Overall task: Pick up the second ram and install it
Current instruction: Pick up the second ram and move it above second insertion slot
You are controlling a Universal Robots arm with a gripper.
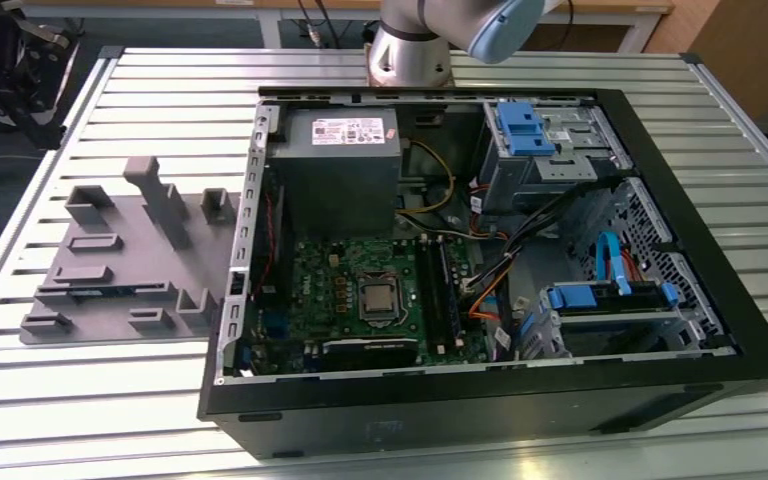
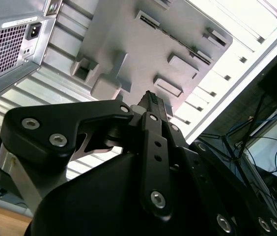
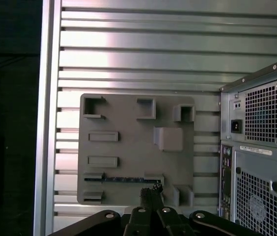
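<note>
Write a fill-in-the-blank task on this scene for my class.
The ram lies on the ___ tray. The tray sits on the exterior view's ___ of the case. The motherboard inside the case is ___.
Missing: grey; left; green.

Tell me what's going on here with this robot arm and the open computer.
The Universal Robots arm's gripper, shut and empty, hangs above the gray holder tray, which sits on the slatted table beside the open PC case. The second ram, a blue stick, lies in a slot of that tray and has not been picked up yet.
</note>
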